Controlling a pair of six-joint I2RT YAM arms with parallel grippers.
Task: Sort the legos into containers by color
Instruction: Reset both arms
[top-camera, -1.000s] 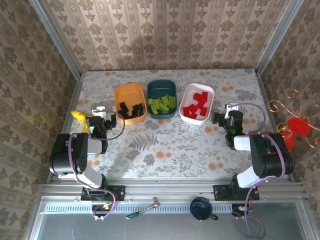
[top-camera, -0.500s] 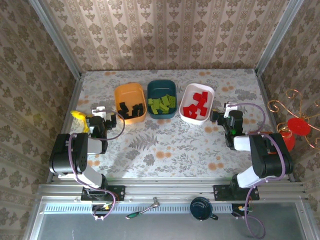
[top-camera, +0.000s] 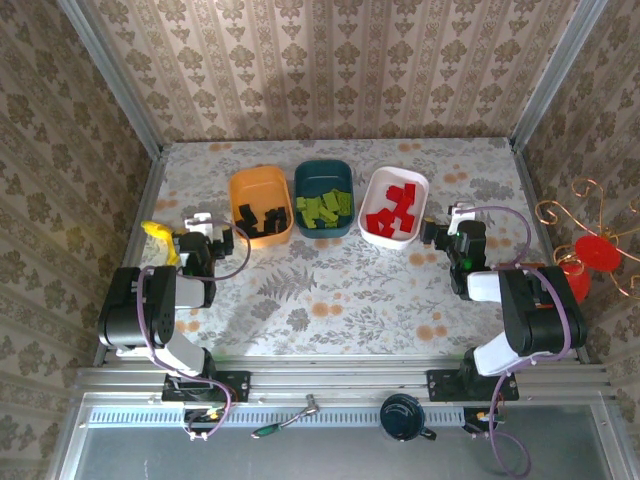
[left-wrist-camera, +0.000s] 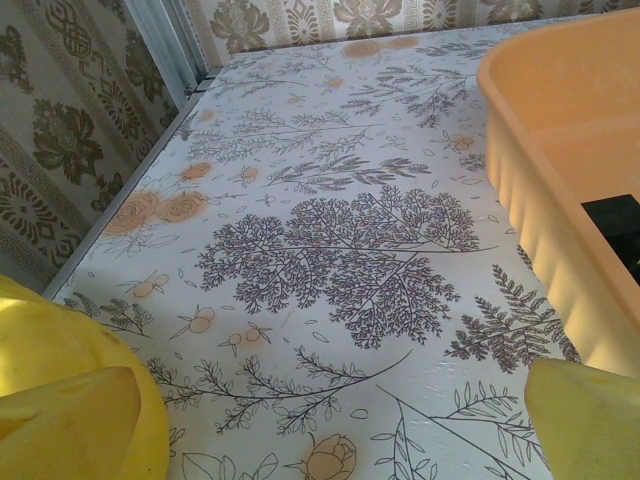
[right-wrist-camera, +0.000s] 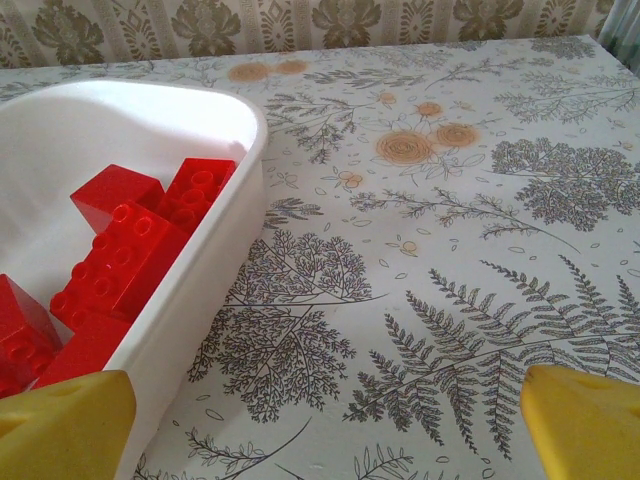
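Three containers stand in a row at the back of the table. The orange tub (top-camera: 237, 192) holds black legos (top-camera: 262, 222). Lime green legos (top-camera: 324, 208) fill the teal tub (top-camera: 323, 172), and red legos (top-camera: 392, 210) lie in the white tub (top-camera: 411, 183). My left gripper (top-camera: 212, 232) hovers above the table just left of the orange tub (left-wrist-camera: 560, 150), open, with bare tablecloth between its yellow fingers (left-wrist-camera: 70, 425). A black lego (left-wrist-camera: 615, 225) shows over that tub's rim. My right gripper (top-camera: 447, 226) sits just right of the white tub (right-wrist-camera: 190, 330), open and empty, with red legos (right-wrist-camera: 130, 250) inside the tub.
A yellow banana (top-camera: 155, 232) lies against the left gripper's outer side, close to the table's left edge. Patterned walls close off the left, back and right. A red ornament on wire (top-camera: 598, 252) hangs in front of the right wall. A dark cup (top-camera: 403, 415) sits below the front rail.
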